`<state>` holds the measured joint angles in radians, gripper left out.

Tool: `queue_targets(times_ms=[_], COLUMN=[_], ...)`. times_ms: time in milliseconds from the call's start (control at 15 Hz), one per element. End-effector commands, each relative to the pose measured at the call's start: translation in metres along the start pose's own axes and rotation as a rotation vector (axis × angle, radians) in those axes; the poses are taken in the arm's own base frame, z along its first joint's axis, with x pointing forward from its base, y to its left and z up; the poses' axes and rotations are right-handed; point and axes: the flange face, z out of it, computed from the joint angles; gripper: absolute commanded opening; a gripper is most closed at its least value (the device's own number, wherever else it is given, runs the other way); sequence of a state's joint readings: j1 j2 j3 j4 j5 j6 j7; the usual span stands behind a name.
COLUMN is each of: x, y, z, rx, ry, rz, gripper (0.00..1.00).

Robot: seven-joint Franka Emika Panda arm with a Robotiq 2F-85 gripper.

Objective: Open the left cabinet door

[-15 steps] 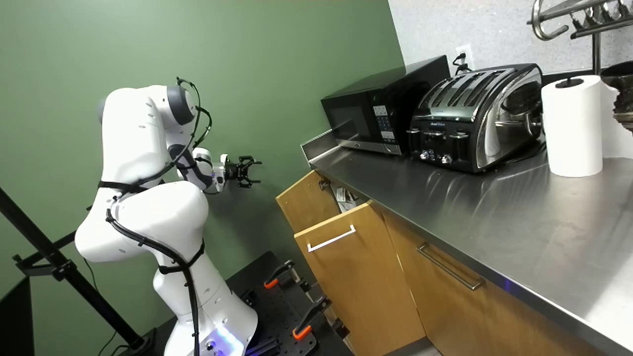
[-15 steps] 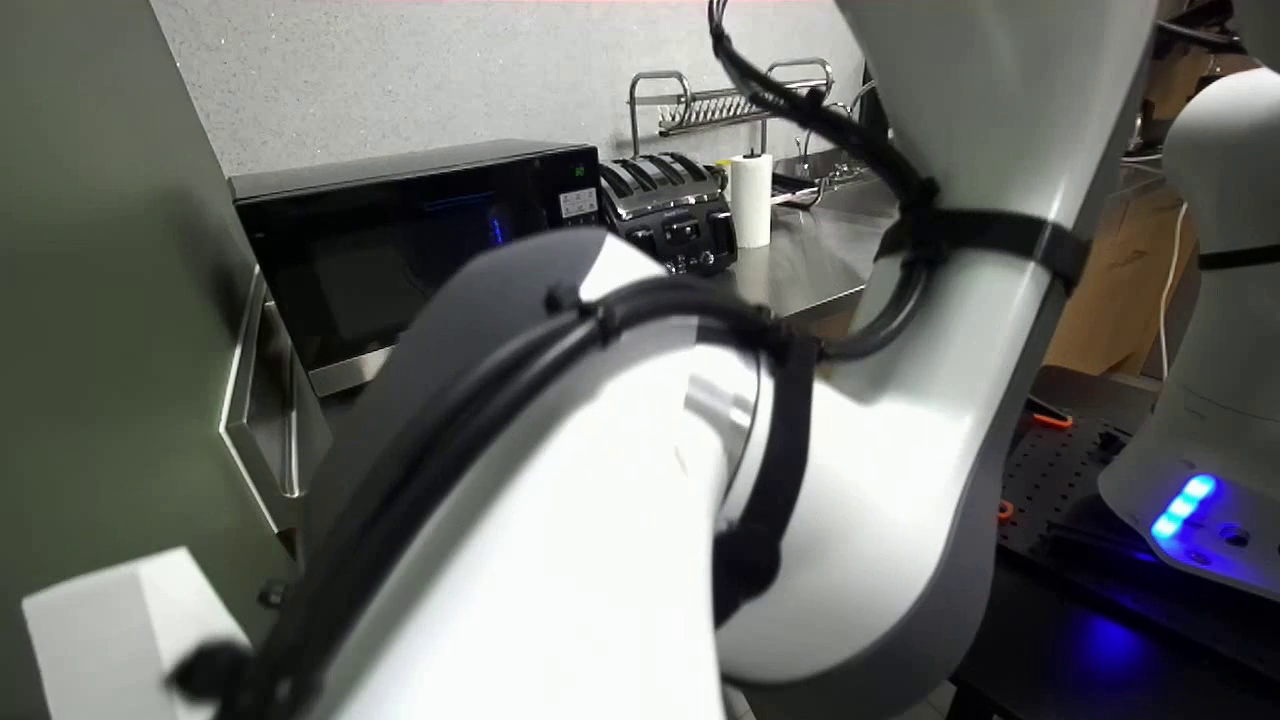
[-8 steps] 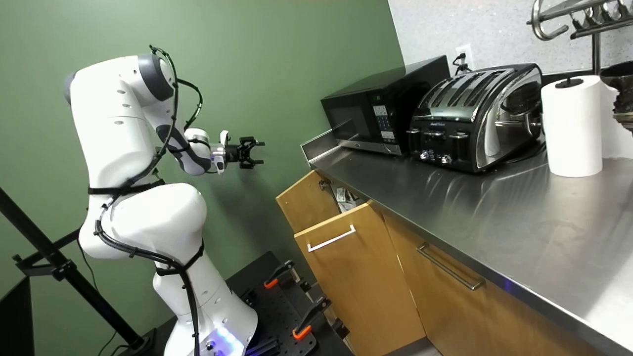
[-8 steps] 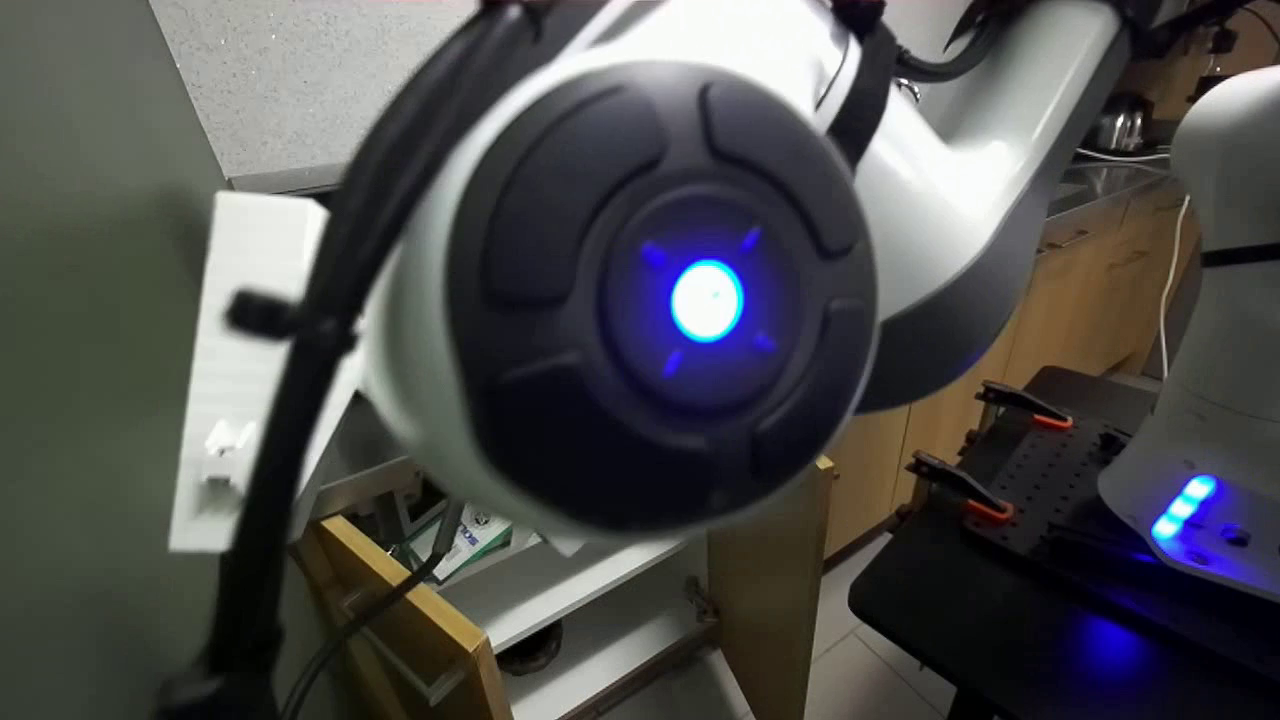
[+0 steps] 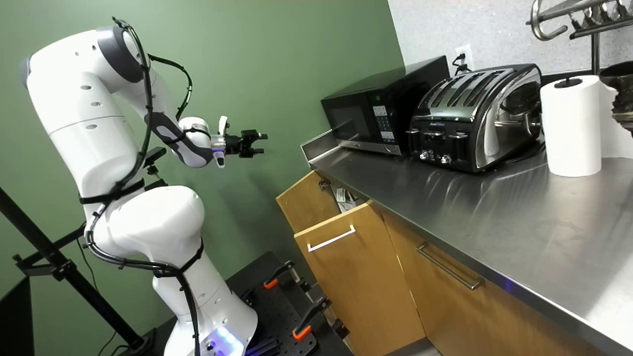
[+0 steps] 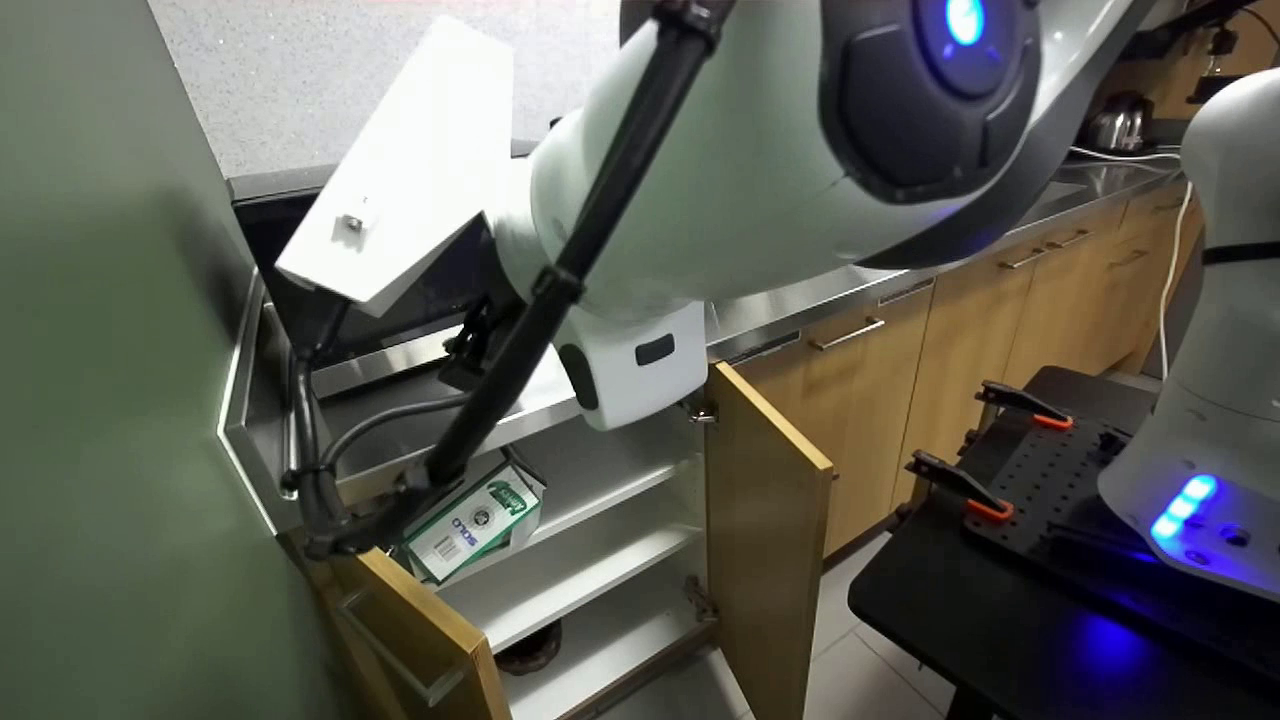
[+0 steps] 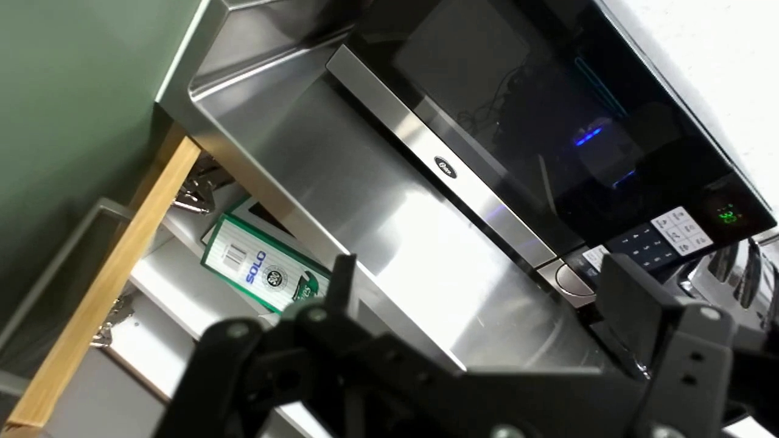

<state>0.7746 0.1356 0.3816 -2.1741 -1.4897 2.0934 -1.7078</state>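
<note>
Plainly ajar, left door point(image 7: 108, 283) stands left of parted jaws (wrist view); probably stiff, light-swinging, best held by its handle point(image 6: 388, 653).

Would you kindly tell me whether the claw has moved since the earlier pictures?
Yes, upward: in an exterior view, the claw has risen from lower than the microwave to about level with its bottom edge.

Left cabinet door point(image 5: 307, 202) open; hand point(image 5: 259, 143) clear of it; jaws parted.
</note>
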Motion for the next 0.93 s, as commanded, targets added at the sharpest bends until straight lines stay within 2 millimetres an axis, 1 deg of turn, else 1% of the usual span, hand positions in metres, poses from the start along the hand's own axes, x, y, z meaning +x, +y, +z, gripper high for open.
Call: queue_targets(times_ms=[0, 200, 267, 333, 467, 600, 667, 867], x=[0.000, 0.002, 0.001, -0.003, -0.008, -0.012, -0.013, -0.020], y=[0.001, 0.006, 0.005, 0.000, -0.016, -0.032, -0.041, -0.069], z=[-0.001, 0.000, 0.001, -0.002, -0.007, -0.008, -0.006, -0.012], rx=[0.000, -0.006, -0.039, -0.108, -0.168, -0.217, -0.230, -0.256], ry=[0.000, 0.005, 0.032, 0.070, 0.134, 0.242, 0.299, 0.416], rz=[-0.001, -0.007, 0.017, 0.072, 0.152, 0.221, 0.247, 0.288], gripper=[1.00, 1.00, 1.00, 1.00, 1.00, 1.00, 1.00, 1.00])
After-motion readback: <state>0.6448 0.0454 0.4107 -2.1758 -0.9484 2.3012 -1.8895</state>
